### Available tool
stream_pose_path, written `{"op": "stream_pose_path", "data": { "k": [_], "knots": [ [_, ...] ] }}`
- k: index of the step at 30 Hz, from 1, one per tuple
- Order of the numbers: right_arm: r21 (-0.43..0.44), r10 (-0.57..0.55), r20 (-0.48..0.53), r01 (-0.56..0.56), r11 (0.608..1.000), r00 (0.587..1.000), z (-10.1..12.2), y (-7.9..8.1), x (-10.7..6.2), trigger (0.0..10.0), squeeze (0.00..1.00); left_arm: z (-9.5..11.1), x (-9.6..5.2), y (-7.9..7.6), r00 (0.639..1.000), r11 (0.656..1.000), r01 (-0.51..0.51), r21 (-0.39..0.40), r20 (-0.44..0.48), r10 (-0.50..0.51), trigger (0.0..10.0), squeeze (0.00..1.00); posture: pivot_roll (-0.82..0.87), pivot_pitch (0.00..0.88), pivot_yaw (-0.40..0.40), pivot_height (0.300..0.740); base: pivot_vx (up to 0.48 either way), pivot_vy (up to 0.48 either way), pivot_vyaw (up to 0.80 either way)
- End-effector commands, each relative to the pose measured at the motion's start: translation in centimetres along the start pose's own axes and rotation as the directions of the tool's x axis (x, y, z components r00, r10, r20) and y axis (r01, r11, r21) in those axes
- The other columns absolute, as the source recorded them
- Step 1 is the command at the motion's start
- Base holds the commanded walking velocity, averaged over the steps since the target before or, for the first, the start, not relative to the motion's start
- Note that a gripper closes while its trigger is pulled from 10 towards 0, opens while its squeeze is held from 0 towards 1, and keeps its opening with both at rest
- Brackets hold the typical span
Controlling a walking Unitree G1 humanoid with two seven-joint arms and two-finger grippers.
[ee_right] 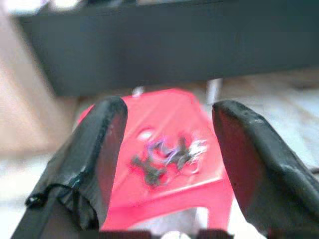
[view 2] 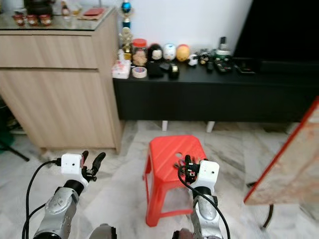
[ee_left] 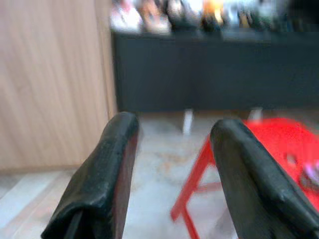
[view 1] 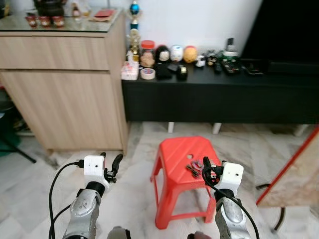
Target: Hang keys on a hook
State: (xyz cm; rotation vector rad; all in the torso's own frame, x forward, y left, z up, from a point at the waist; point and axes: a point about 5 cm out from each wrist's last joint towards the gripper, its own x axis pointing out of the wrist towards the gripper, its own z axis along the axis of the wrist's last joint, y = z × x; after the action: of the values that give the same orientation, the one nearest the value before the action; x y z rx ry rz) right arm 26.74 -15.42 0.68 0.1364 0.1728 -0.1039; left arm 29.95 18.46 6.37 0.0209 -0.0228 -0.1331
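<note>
Pale marble floor [view 1: 129, 149]. Wooden cabinet [view 1: 65, 84] at 10 o'clock, beside long black TV console [view 1: 219, 99] at 12–2 o'clock against white wall [view 1: 199, 20]. Red plastic stool [view 1: 174, 169] centre.

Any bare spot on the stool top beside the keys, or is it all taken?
The red plastic stool is bare on its left half and back edge, around the small hole. The bunch of keys crowds the front right corner, with the open right claw still short of it. The black low cabinet behind is cluttered along its top.
</note>
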Motion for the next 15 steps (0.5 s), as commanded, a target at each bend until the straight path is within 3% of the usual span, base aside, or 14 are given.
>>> {"op": "stream_pose_path", "data": {
  "k": [1, 15],
  "knots": [
    [0.004, 0.029, 0.027, -0.029, 1.000, 0.999, 0.92, 0.77, 0.67, 10.0, 0.00, -1.21, -0.92, 0.56, 0.998, 1.000, -0.026, -0.007, -0.055, 0.026, 10.0, 0.00, 0.05, 0.000, -0.063, 0.647, 0.341, 0.000, 0.00],
    [0.000, 0.046, 0.012, -0.046, 0.999, 0.999, 0.69, 0.92, 0.60, 10.0, 0.00, -1.26, -0.84, 0.18, 0.998, 1.000, -0.026, -0.018, -0.055, 0.025, 10.0, 0.00, 0.05, 0.000, -0.068, 0.647, 0.371, 0.000, 0.00]
  ]
}}
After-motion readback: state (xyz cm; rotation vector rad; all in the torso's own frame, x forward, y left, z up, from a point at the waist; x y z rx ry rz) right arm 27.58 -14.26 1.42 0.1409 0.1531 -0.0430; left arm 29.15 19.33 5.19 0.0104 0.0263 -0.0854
